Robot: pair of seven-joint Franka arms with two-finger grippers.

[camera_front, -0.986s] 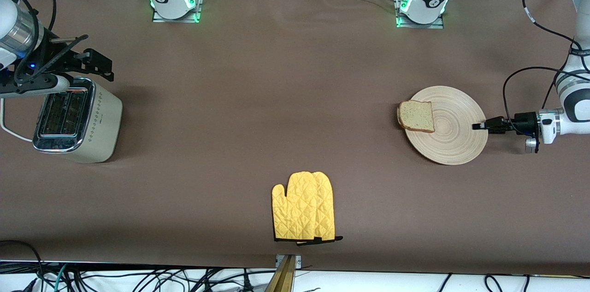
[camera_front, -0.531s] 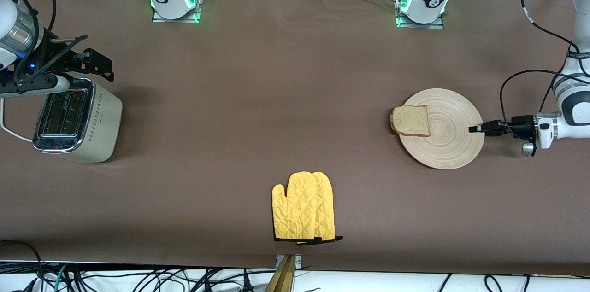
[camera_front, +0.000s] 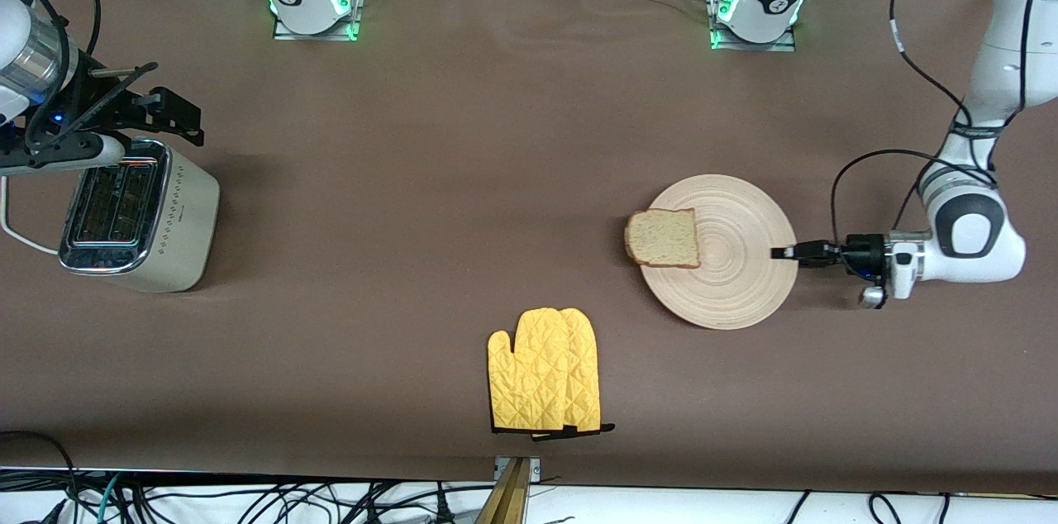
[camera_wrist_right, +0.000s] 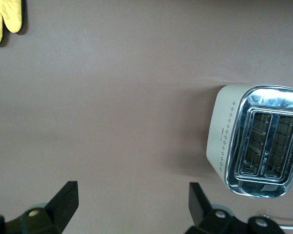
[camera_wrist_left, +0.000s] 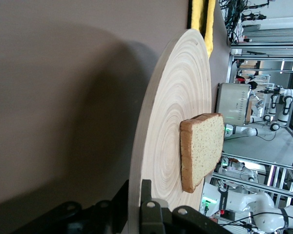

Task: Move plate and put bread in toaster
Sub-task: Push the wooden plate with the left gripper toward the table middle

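The plate (camera_front: 727, 276) was gripped at its rim by the left claw (camera_front: 785, 253), whose fingers were closed tightly on the edge at the side toward the left arm's end of the worktop (camera_front: 463, 177). The bread (camera_front: 663, 238) was seen lying on the plate at the rim toward the right arm's end, slightly overhanging it. In the left wrist view the plate's edge was seen pinched between the black fingers (camera_wrist_left: 149, 214). A yellow oven mitt (camera_front: 545, 370) was laid flat on the worktop, nearer to the front camera than the plate and apart from it. The toaster (camera_front: 145, 214) was stood at the right arm's end, both slots empty. The right claw (camera_front: 169, 117) was held above the worktop just beside the toaster, spread wide and empty, its arm waiting.
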